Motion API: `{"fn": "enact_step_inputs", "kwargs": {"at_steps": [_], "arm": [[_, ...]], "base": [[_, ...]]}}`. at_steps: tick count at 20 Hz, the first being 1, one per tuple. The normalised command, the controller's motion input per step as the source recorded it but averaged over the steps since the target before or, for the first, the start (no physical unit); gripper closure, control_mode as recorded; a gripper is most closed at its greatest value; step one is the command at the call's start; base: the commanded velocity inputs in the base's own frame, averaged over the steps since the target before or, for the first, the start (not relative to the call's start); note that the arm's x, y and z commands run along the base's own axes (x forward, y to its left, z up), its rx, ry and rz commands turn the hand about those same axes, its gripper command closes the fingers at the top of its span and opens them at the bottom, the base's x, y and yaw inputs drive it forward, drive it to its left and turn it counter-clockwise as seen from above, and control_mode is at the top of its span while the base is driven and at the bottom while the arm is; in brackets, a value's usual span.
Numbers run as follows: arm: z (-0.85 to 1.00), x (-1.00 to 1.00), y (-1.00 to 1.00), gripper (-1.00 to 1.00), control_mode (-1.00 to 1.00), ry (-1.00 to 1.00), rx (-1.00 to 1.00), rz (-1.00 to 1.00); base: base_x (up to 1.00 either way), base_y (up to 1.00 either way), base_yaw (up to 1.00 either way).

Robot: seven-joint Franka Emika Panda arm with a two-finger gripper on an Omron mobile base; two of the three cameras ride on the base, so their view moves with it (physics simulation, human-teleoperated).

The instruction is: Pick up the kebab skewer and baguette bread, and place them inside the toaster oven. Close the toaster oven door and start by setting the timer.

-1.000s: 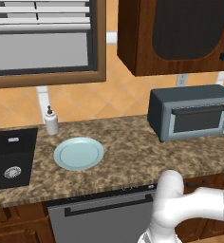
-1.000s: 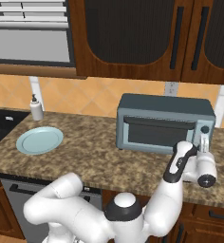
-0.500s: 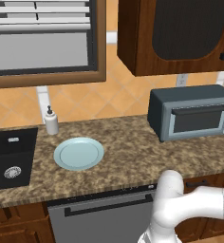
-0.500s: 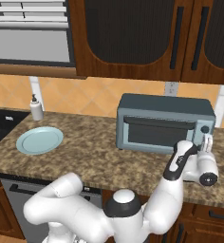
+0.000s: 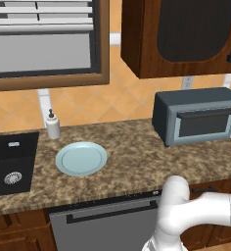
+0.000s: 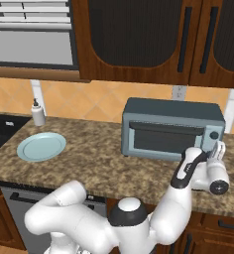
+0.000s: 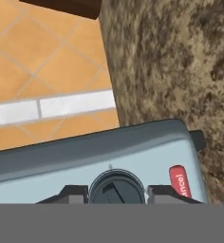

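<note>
The toaster oven point(image 5: 161, 117) point(image 6: 168, 111) stands on the counter's right side with its door point(image 5: 203, 125) point(image 6: 158, 141) shut. The kebab skewer and the baguette bread are hidden. My gripper point(image 6: 216, 147) point(image 7: 117, 194) is at the control panel on the oven's right end. Its two fingertips sit tight against either side of the round dark timer knob point(image 7: 116, 186). Just right of the knob in the hand view is a red cancel button point(image 7: 178, 180).
A pale blue plate point(image 5: 81, 158) point(image 6: 41, 146) lies bare on the granite counter left of the oven. A soap dispenser point(image 5: 52, 126) point(image 6: 37, 113) stands by the black sink point(image 5: 10, 162). Dark wooden cabinets hang above the oven.
</note>
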Motion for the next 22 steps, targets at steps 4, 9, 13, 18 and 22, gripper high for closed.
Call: {"fn": "enact_step_inputs", "kwargs": {"at_steps": [4, 9, 13, 18, 22], "arm": [[0.26, 0.01, 0.25, 1.0, -1.0, 0.0, 0.15, 0.0], [0.37, 0.09, 0.18, 1.0, -1.0, 0.01, 0.14, 0.0], [0.4, 0.17, 0.16, 1.0, -1.0, 0.04, 0.14, 0.0], [0.3, 0.13, 0.16, 1.0, -1.0, 0.03, 0.16, 0.0], [0.18, 0.01, 0.29, 1.0, -1.0, 0.0, 0.16, 0.0]], "base": [[0.0, 0.0, 0.0], [0.0, 0.0, 0.0], [0.0, 0.0, 0.0], [0.0, 0.0, 0.0], [0.0, 0.0, 0.0]]}}
